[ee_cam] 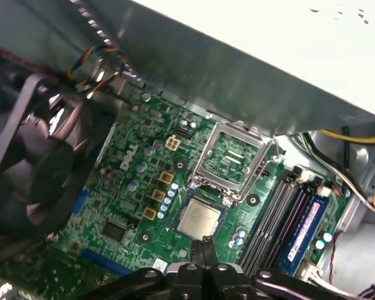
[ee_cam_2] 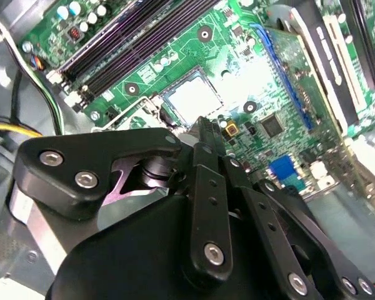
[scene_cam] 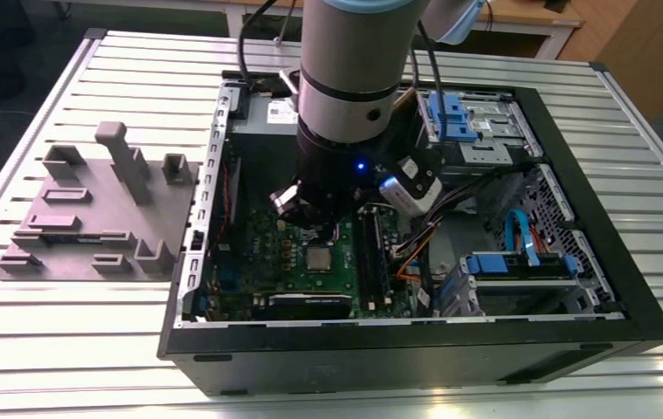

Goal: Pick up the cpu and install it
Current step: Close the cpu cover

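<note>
The cpu (scene_cam: 318, 257) lies flat in its socket on the green motherboard (scene_cam: 255, 240), shiny silver top up. It shows in both wrist views as a pale square (ee_cam_2: 190, 97) (ee_cam: 199, 220). The socket's metal bracket (ee_cam: 234, 159) stands swung open beside it. My gripper (ee_cam: 205, 242) hangs just above the board at the chip's edge, apart from it. Its black fingers (ee_cam_2: 203, 134) are pressed together, shut, with nothing between them. In the exterior view the arm's wrist covers most of the gripper (scene_cam: 317, 229).
The open computer case (scene_cam: 413, 345) lies on a slatted metal table. A grey-mauve block with upright posts (scene_cam: 93, 218) stands at the exterior view's left. The grey power-supply box (scene_cam: 264, 113), a black fan (ee_cam: 25, 156), memory slots (ee_cam: 281, 212) and cables (scene_cam: 424, 240) crowd around the socket.
</note>
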Robot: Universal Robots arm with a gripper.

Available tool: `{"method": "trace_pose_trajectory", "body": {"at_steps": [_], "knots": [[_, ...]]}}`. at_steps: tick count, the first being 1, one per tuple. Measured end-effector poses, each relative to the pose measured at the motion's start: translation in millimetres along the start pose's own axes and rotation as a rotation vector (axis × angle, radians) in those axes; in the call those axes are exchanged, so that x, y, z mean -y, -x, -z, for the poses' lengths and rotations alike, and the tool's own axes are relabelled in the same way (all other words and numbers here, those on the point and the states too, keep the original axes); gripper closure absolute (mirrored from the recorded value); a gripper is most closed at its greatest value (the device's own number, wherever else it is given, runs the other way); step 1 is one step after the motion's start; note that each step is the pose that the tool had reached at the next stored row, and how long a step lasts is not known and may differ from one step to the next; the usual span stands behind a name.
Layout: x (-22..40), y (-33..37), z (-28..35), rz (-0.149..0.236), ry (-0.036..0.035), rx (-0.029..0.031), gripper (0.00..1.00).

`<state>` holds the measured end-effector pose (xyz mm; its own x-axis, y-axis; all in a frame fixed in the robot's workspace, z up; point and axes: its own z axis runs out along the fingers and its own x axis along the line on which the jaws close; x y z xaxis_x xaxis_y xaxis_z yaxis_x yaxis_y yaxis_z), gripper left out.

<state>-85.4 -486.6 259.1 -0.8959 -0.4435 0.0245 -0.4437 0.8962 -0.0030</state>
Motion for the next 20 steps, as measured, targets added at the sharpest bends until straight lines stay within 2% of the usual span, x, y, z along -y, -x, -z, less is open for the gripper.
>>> {"method": "trace_pose_trajectory", "body": {"at_steps": [20], "knots": [[0.0,0.0,-1.2,0.364,-0.0089,0.0012,0.89]]}}
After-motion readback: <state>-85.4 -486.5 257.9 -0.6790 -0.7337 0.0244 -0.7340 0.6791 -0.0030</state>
